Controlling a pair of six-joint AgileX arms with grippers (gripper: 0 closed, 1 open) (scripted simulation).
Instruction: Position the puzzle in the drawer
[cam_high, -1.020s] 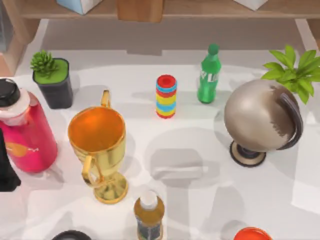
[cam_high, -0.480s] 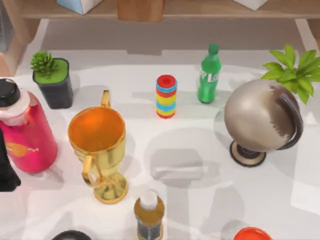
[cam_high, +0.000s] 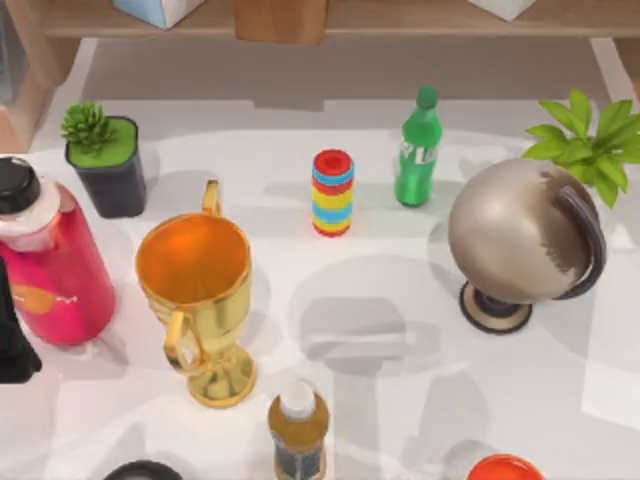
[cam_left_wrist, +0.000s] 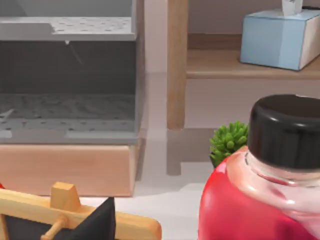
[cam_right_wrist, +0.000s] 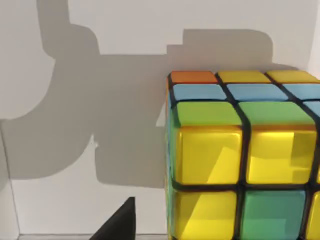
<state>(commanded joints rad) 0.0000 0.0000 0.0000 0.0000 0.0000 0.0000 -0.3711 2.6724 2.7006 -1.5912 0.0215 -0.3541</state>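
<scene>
One puzzle cube (cam_right_wrist: 242, 155) sits on the white surface (cam_right_wrist: 115, 60) by the right gripper; can't tell either gripper's state. Two plants (cam_high: 103, 160) (cam_high: 585, 140), one trophy (cam_high: 197, 300).

You are looking at a rendered tabletop set in a home-like room, not a workshop or lab. The white table (cam_high: 400, 400) carries household odds and ends: a gold trophy cup (cam_high: 195, 300), a globe (cam_high: 525, 250) on a stand, a green soda bottle (cam_high: 417, 150), a small potted plant (cam_high: 103, 160) and a red jug (cam_high: 45, 265). At the far edge stands a wooden shelf (cam_left_wrist: 177, 65) holding a blue tissue box (cam_left_wrist: 277, 37), with a grey drawer unit (cam_left_wrist: 70, 75) beside it.
</scene>
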